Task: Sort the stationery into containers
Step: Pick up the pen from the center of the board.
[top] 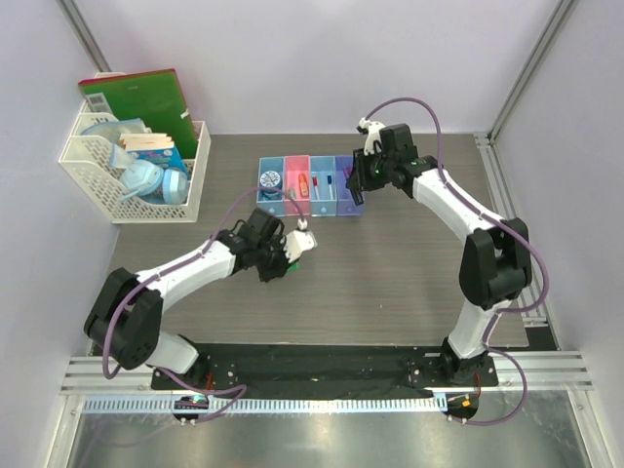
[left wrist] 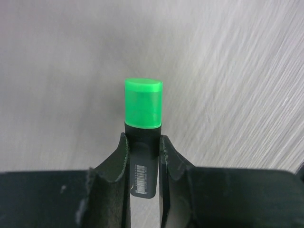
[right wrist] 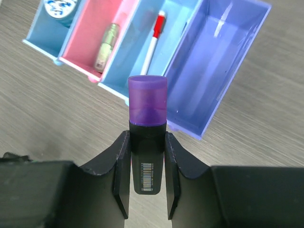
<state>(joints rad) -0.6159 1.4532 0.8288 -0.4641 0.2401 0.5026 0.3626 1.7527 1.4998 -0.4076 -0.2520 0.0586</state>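
My left gripper point(left wrist: 143, 142) is shut on the black body of a green-capped highlighter point(left wrist: 142, 109) and holds it above bare table. In the top view this gripper point(top: 292, 249) is in front of the bins. My right gripper point(right wrist: 147, 142) is shut on a purple-capped black highlighter point(right wrist: 147, 102), just before the purple bin point(right wrist: 213, 61), which looks empty. The light blue bin point(right wrist: 175, 28) holds a red-capped marker point(right wrist: 154, 40). The pink bin point(right wrist: 92, 28) holds a short yellowish item point(right wrist: 105, 47). The blue bin point(top: 272, 195) holds the tape roll point(top: 272, 179).
A white lattice basket point(top: 93, 180) with masks and papers stands at the far left, with a green folder point(top: 136, 97) behind it. Enclosure walls rise on the left, back and right. The arm bases sit at the near edge.
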